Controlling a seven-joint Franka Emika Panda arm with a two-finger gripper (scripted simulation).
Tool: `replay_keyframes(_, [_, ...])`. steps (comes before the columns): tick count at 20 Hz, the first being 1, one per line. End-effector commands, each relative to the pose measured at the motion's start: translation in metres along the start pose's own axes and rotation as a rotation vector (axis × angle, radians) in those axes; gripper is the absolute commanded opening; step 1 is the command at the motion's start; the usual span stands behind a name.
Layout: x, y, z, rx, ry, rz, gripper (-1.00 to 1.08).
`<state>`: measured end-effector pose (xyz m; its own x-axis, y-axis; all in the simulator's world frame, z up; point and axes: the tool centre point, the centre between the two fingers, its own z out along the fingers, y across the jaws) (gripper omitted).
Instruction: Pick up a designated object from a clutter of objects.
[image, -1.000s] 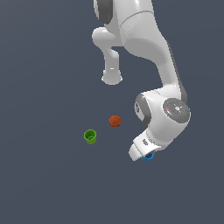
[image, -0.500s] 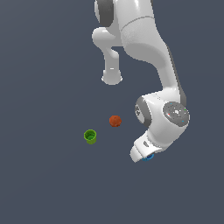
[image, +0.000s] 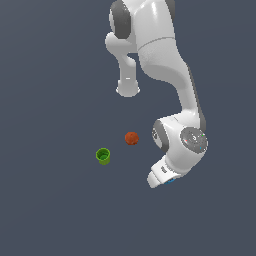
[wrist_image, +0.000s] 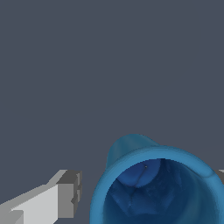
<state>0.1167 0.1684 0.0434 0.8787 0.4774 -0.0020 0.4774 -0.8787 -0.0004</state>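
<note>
The designated object, a small blue tapered cup (wrist_image: 153, 188), fills the near part of the wrist view, upright with its mouth open toward the camera. My gripper (wrist_image: 146, 189) straddles it. One grey finger (wrist_image: 65, 197) stands a small gap away from the rim, and only a sliver of the other finger (wrist_image: 220, 175) shows at the cup's far side. The jaws are open around the cup. In the exterior view the white hand (image: 165, 172) covers the cup, leaving only a thin blue sliver (image: 171, 181). The rest of the clutter of objects lies toward the exterior view's left.
A green cup (image: 103, 156) stands to the exterior view's left of the hand, and an orange-red ball (image: 131, 138) lies between it and the arm. The floor is a plain dark grey surface (image: 50, 210).
The hand has sunk lower over the blue cup, so less blue shows beneath it in the exterior view. The green cup and the ball have not moved.
</note>
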Motion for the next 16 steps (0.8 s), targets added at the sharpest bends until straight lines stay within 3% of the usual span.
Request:
replay_keyframes(1, [0.0011, 0.0003, 0.0036, -0.001, 0.002, 0.000, 1.00])
replay_keyframes(3, [0.0017, 0.0004, 0.0033, -0.001, 0.002, 0.000, 1.00])
replay_keyframes(4, [0.0017, 0.0004, 0.0033, -0.001, 0.002, 0.000, -1.00])
replay_keyframes(16, [0.0011, 0.0008, 0.0024, -0.001, 0.002, 0.000, -1.00])
